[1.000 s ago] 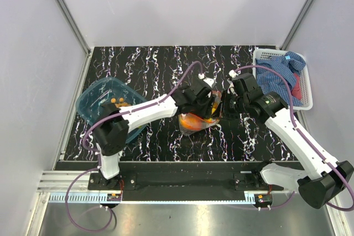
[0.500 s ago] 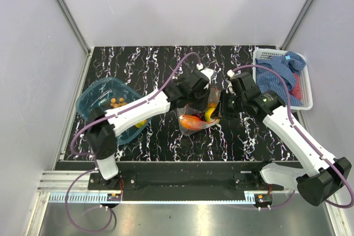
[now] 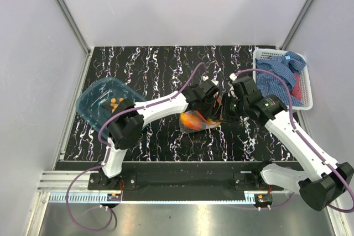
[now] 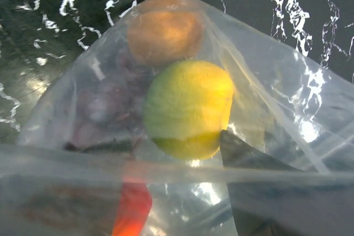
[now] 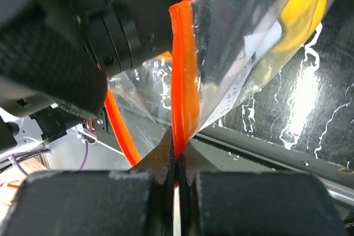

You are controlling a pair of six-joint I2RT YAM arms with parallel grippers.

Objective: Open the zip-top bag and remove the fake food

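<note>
Emptying is the step in hand. The zip-top bag [image 3: 198,120] lies on the surface [image 3: 166,64] right of the blue tub [image 3: 88,111], with the right gripper [image 5: 177,158] fingers clamped on its orange zip strip [image 5: 182,70]. The left gripper [image 3: 211,106] is at the mouth on the tub side, and its fingers are well apart, though I cannot tell whether they are still moving. Next it probably needs to close on the fake food [image 4: 188,109] inside.

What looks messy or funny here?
Nothing is spilled or broken. The zip-top bag looks lifted by one edge: the right gripper pinches its orange-red zip strip, with the fake food inside. In the white basket, the blue cloth lies bunched up.
</note>
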